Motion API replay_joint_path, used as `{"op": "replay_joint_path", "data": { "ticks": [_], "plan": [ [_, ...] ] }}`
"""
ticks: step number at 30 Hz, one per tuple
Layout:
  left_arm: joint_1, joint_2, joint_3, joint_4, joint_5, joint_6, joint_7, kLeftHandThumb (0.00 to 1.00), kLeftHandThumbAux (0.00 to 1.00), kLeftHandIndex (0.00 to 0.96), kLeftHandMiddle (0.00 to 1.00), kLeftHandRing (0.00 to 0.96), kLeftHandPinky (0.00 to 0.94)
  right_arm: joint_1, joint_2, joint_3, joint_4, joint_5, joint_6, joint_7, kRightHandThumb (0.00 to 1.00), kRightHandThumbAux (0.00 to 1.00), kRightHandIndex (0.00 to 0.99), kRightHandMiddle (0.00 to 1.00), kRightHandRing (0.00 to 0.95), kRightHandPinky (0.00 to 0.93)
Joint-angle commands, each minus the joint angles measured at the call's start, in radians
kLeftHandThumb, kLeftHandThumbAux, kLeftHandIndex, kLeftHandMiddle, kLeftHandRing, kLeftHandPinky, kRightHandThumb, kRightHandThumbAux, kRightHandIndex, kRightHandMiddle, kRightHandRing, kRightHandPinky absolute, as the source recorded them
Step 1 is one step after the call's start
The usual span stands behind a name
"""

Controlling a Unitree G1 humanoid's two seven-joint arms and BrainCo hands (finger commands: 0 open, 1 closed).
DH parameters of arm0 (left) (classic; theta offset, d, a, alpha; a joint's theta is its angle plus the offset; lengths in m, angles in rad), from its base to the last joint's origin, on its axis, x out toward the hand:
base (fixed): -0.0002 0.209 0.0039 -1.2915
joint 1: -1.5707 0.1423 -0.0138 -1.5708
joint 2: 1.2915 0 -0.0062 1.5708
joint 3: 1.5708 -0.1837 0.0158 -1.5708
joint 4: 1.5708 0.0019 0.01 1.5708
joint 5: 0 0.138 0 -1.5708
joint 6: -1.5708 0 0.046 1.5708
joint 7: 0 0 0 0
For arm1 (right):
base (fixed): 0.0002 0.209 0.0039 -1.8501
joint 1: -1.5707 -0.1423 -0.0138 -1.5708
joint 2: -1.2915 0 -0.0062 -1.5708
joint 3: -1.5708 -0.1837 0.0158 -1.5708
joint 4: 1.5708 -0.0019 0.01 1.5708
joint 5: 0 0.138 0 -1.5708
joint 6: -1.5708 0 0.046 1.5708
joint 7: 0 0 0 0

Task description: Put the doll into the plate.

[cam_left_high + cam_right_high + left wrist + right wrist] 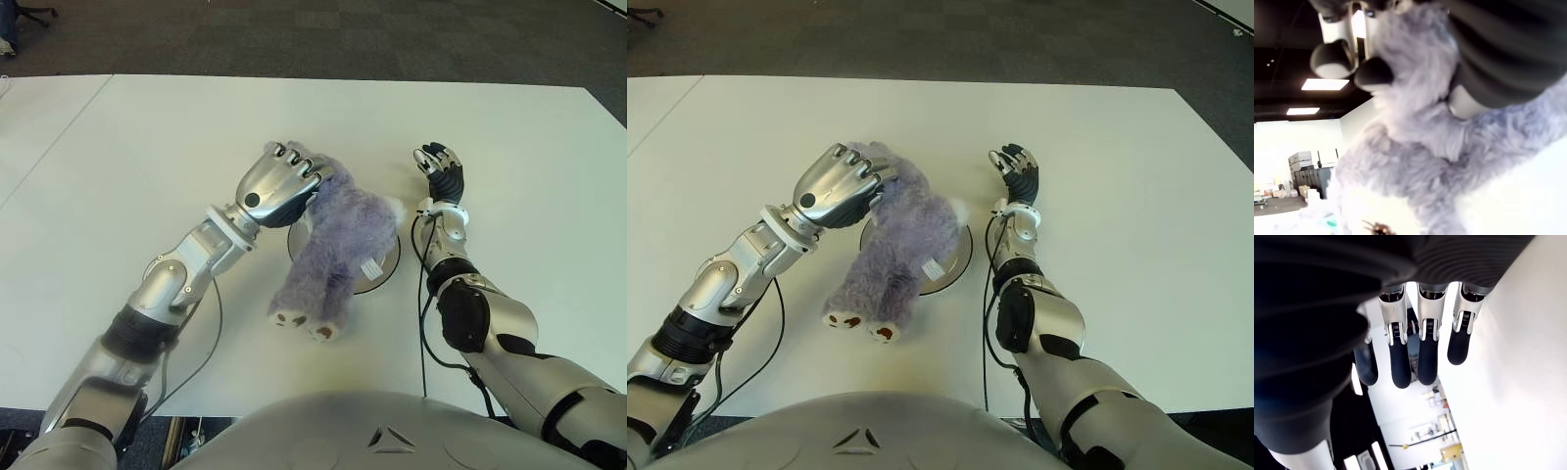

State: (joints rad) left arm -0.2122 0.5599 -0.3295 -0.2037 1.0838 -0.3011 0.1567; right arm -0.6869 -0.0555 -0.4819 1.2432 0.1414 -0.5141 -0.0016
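A fluffy purple doll (336, 250) lies across a round grey plate (388, 266) near the middle of the white table; its feet hang over the plate's near edge, soles showing. My left hand (281, 183) is curled around the doll's head end, and the left wrist view shows its fingers (1374, 73) pressed into the fur (1415, 161). My right hand (440, 172) shows to the right of the plate, fingers (1427, 357) partly curled and holding nothing.
The white table (147, 147) stretches wide on all sides of the plate. Black cables run along both forearms near the table's front edge. Dark carpet lies beyond the far edge.
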Motion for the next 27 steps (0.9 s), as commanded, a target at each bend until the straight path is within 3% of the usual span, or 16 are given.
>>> {"op": "replay_joint_path", "data": {
  "ticks": [1, 8, 20, 24, 25, 26, 27],
  "plan": [
    [0.004, 0.004, -0.021, 0.029, 0.025, 0.002, -0.027, 0.737, 0.699, 0.44, 0.82, 0.829, 0.856, 0.143, 0.069, -0.01, 0.103, 0.02, 0.116, -0.027, 0.08, 0.823, 0.308, 0.299, 0.268, 0.228],
    [0.0, -0.001, -0.024, 0.039, 0.027, 0.001, -0.014, 0.738, 0.699, 0.44, 0.817, 0.827, 0.85, 0.142, 0.069, -0.008, 0.103, 0.018, 0.116, -0.027, 0.08, 0.818, 0.3, 0.295, 0.267, 0.236],
    [-0.022, -0.013, -0.03, 0.082, 0.052, -0.013, 0.111, 0.719, 0.698, 0.432, 0.788, 0.813, 0.833, 0.144, 0.068, 0.009, 0.102, 0.008, 0.117, -0.048, 0.078, 0.814, 0.302, 0.311, 0.281, 0.248],
    [-0.026, -0.014, -0.03, 0.081, 0.068, -0.004, 0.126, 0.68, 0.708, 0.413, 0.708, 0.781, 0.802, 0.143, 0.068, 0.014, 0.102, 0.006, 0.116, -0.054, 0.091, 0.813, 0.306, 0.315, 0.287, 0.271],
    [-0.026, -0.012, -0.03, 0.08, 0.073, -0.003, 0.127, 0.331, 0.572, 0.235, 0.544, 0.69, 0.731, 0.143, 0.068, 0.015, 0.102, 0.007, 0.115, -0.054, 0.093, 0.811, 0.308, 0.315, 0.289, 0.273],
    [-0.027, -0.01, -0.03, 0.079, 0.075, -0.004, 0.129, 0.264, 0.552, 0.204, 0.516, 0.674, 0.719, 0.143, 0.07, 0.016, 0.102, 0.007, 0.113, -0.055, 0.095, 0.812, 0.308, 0.315, 0.29, 0.274],
    [-0.027, -0.008, -0.029, 0.079, 0.076, -0.006, 0.131, 0.195, 0.528, 0.136, 0.414, 0.6, 0.669, 0.143, 0.07, 0.017, 0.102, 0.008, 0.112, -0.055, 0.098, 0.813, 0.31, 0.314, 0.291, 0.274]
  ]
}}
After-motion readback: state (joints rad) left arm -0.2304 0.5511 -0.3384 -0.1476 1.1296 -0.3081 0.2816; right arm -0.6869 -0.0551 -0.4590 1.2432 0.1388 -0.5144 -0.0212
